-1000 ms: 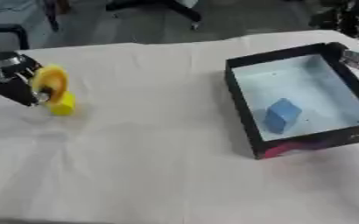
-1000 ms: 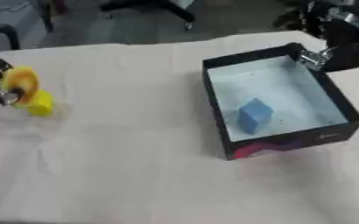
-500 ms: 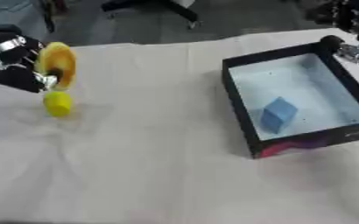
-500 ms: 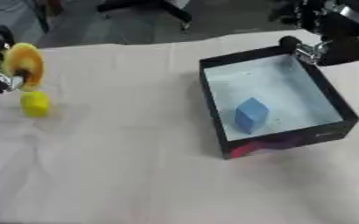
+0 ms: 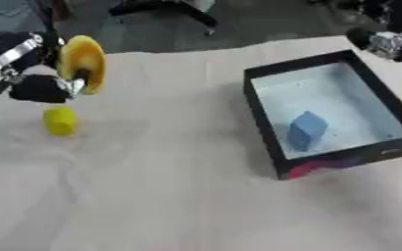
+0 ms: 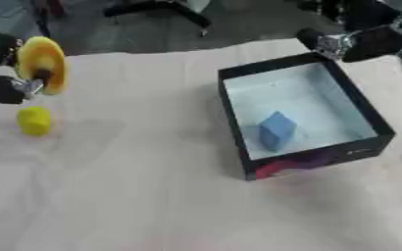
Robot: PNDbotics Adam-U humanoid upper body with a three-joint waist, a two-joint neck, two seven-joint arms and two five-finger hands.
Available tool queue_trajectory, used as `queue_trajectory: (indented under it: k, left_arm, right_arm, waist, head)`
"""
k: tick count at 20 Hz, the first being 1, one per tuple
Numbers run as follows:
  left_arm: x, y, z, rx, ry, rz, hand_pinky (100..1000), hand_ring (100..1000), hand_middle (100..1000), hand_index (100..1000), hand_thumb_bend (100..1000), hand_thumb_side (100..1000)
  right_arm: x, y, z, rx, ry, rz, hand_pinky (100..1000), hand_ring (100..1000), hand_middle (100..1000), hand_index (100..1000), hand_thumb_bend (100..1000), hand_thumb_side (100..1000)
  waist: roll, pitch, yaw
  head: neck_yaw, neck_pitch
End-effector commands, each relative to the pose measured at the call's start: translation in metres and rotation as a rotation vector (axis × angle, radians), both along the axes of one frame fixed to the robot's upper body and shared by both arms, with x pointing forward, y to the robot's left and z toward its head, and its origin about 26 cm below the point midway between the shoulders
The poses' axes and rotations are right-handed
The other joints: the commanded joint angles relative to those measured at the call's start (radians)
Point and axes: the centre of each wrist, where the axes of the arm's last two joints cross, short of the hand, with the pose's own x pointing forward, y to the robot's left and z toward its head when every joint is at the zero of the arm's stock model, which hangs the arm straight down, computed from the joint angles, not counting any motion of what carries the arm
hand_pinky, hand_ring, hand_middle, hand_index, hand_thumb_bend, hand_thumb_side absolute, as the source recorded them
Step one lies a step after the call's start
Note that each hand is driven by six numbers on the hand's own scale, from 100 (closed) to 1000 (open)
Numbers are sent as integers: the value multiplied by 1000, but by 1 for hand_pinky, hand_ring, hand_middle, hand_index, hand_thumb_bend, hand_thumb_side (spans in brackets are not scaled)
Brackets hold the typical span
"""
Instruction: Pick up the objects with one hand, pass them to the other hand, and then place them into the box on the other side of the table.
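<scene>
Left eye view puts the robot's left hand [image 5: 35, 73] up at ten o'clock, fingers and thumb curled round a flat yellow-orange disc [image 5: 82, 62], which it holds on edge, clear of the table. Just below the hand, at nine o'clock, a small yellow block [image 5: 60, 119] sits on the white tablecloth [image 5: 170, 186], apart from the fingers, with nothing touching it. Over at three o'clock lies the black box [image 5: 263, 128], pale blue inside, with a patch of pink and red on its near wall. Inside it, toward the near-left part of the floor, a blue block [image 5: 306, 130] stands tilted. The right eye view shows the robot's right hand [image 6: 352, 40] at one o'clock, hanging above the far-right corner of the box, dark with a silver joint. Whether its fingers are spread or curled I cannot tell from here, and I see nothing in it. The cloth lies wrinkled across the near half of the table. Beyond the table's far edge, a dark floor and the legs of a chair [image 5: 166, 9] at twelve o'clock.
</scene>
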Motion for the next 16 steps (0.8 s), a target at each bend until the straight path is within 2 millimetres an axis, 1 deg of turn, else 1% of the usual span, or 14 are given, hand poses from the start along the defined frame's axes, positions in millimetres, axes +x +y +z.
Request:
queue_trajectory:
  k: [1,3,4,7,8,9,13,16]
  left_arm:
    - [-4,-9,6,34,-94,9,797,680,628,630,100,100]
    - [-6,-15,3,52,-124,8,790,675,626,630,100,100]
    - [-6,-18,1,57,-138,9,788,674,624,629,100,100]
    - [-8,-26,-3,72,-184,17,784,671,622,629,100,100]
    - [-9,-29,-5,75,-198,19,783,670,621,628,100,100]
    - [-9,-32,-6,78,-210,19,781,669,620,628,100,100]
    - [-15,-44,-9,91,-270,6,776,665,612,627,100,100]
    - [-18,-51,-11,90,-295,-4,777,664,609,625,100,100]
  right_arm:
    - [-3,21,13,-7,-61,34,1000,1000,852,1000,309,145]
    - [-2,34,14,-13,-72,58,1000,1000,862,1000,328,131]
    - [-1,41,14,-19,-75,70,1000,1000,866,1000,314,146]
    - [2,57,11,-44,-75,105,1000,1000,876,1000,320,148]
    - [3,62,9,-53,-73,116,1000,1000,878,1000,350,116]
    - [4,67,8,-61,-71,126,1000,1000,881,1000,323,149]
    - [9,82,1,-84,-64,161,1000,1000,885,1000,328,147]
    - [11,90,-2,-93,-59,178,1000,1000,883,1000,329,149]
  waist:
    - [-3,-40,0]
    - [-3,-40,1]
    - [-4,-40,2]
    - [-6,-42,4]
    - [-7,-42,4]
    - [-8,-43,5]
    - [-12,-46,10]
    - [-15,-47,15]
  head:
    - [-9,-15]
    - [-16,-12]
    - [-21,-9]
    - [-32,15]
    - [-34,22]
    - [-35,27]
    - [-44,37]
    - [-50,38]
